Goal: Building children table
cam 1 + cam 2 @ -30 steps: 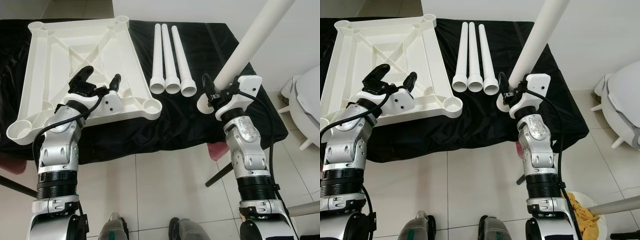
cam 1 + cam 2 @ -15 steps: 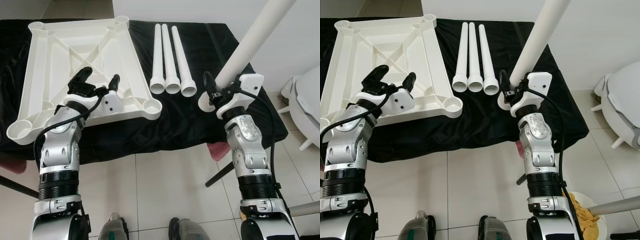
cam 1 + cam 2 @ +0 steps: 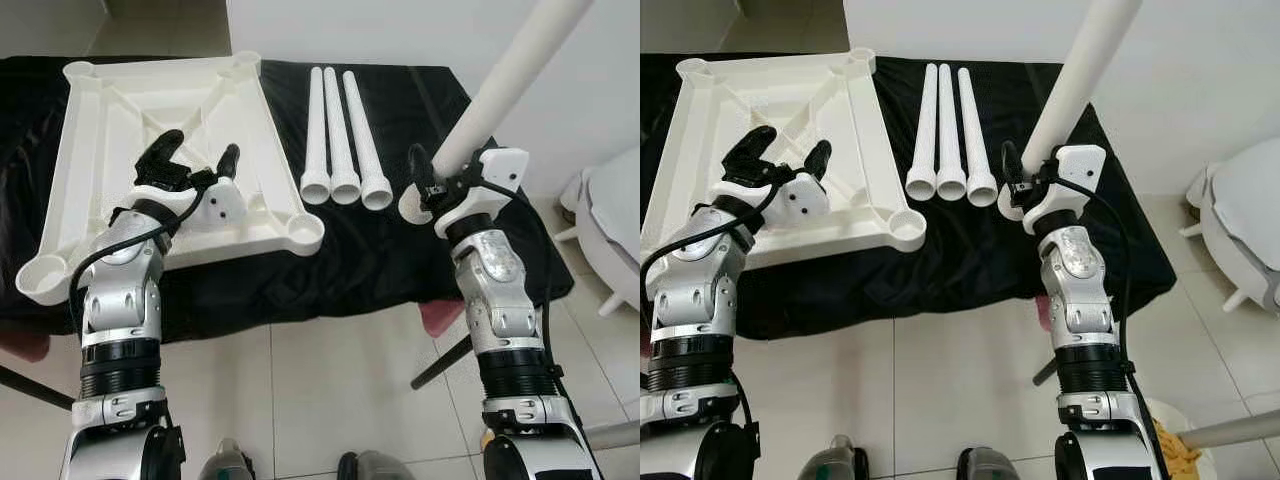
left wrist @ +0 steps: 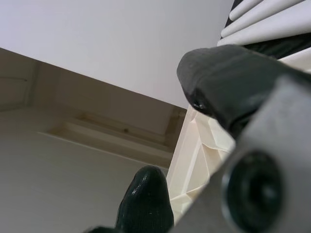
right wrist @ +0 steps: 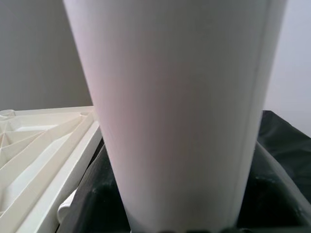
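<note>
Nearest the robot lies pale tiled floor (image 3: 330,380), glossy, with thin grout lines. Past it, a black cloth (image 3: 370,250) drapes a low surface, wrinkled and hanging over its near edge; everything else is placed against this cloth.

On the cloth's left part rests the white plastic tabletop (image 3: 90,130), underside up: a square frame with crossing diagonal ribs and a round socket at each corner. Its near-right corner socket (image 3: 303,232) sits just in from the cloth's near edge. The left gripper (image 3: 195,165) hovers over the near half of the tabletop with its two black fingers spread apart, clasping nothing; the left wrist view shows one rounded, textured fingertip (image 4: 146,199) apart from the other, with tabletop ribs between them.

Near the cloth's middle, just right of the tabletop, three loose legs (image 3: 340,130) lie side by side and touching: smooth white tapered tubes, their flared open ends towards the robot.

Over the cloth's right part, the right gripper (image 3: 435,185) is clamped around the held leg (image 3: 500,85) just above its flared foot. This tube rises steeply, tilted up and to the right, crossing the white wall (image 3: 600,90) behind the cloth. In the right wrist view its matte surface (image 5: 180,111) blocks most of the scene.

Right of the cloth stands a white rounded plastic object (image 3: 610,225).
</note>
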Available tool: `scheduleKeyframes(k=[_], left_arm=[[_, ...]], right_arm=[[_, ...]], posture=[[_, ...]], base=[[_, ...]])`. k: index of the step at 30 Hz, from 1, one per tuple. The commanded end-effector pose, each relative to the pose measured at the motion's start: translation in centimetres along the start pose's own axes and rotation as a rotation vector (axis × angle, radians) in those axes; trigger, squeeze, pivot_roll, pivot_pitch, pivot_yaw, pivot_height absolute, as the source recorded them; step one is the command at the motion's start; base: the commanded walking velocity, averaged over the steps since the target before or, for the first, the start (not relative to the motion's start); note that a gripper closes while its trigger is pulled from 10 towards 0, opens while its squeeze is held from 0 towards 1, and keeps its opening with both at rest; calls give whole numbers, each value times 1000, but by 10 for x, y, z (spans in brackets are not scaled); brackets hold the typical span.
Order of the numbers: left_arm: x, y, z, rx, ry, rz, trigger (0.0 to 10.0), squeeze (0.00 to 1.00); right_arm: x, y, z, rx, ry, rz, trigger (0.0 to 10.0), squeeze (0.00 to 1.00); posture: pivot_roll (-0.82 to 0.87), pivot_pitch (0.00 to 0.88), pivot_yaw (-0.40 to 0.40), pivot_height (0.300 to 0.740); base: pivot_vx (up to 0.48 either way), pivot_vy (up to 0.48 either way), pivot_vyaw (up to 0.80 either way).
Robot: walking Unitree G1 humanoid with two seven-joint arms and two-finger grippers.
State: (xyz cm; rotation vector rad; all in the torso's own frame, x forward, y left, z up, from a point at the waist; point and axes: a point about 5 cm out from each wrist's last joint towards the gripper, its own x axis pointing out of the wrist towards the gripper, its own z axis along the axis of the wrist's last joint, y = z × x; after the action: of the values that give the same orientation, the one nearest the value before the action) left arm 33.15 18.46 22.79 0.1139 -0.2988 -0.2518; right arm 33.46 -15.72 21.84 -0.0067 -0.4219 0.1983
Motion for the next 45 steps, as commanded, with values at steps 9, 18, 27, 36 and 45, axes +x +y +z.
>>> scheduleKeyframes(k=[9,18,27,36,45], left_arm=[[-1,10,3,-2,-11,224,10000,0],[-2,11,3,0,-8,226,10000,0],[-3,11,4,4,-5,227,10000,0],[-5,9,3,-30,-9,233,10000,0],[-5,9,2,13,5,248,10000,0]], right_arm=[[1,-5,3,-15,-20,-11,10000,0],[1,-6,3,-18,-18,-9,10000,0],[1,-6,1,-18,-12,-9,10000,0],[1,-7,0,-19,-11,-11,10000,0],[2,-8,0,-16,-9,-15,10000,0]], posture=[[19,54,-12,740],[23,56,-11,740],[25,60,-10,740],[29,68,-11,740],[30,77,-8,740]], base=[[257,0,0],[259,0,0],[259,0,0],[57,0,0],[0,0,0]])
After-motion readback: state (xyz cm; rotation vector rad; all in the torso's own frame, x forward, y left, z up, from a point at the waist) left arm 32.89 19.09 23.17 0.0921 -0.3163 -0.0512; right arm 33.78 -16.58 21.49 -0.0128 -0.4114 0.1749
